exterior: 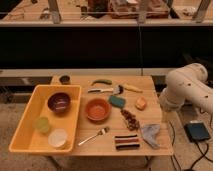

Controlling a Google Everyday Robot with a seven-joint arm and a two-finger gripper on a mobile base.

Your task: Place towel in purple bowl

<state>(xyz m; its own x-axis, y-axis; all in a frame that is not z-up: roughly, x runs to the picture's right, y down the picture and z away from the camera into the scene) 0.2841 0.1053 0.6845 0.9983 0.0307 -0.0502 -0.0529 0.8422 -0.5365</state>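
A crumpled grey-blue towel point(150, 134) lies near the front right corner of the wooden table point(107, 147). The purple bowl point(59, 102) sits upright in the far part of a yellow bin point(22, 131) on the table's left side. The white links of my arm point(185, 89) show, at the table's right edge, above and to the right of the towel. My gripper is in view, part open at the lower end of the arm.
A green cup point(42, 124) and a white cup point(58, 138) share the bin. On the table are an orange bowl point(97, 109), a fork point(93, 135), a striped folded cloth point(127, 142), a green sponge point(117, 101), a brush point(106, 90), a banana point(132, 88) and a dark cup point(64, 79).
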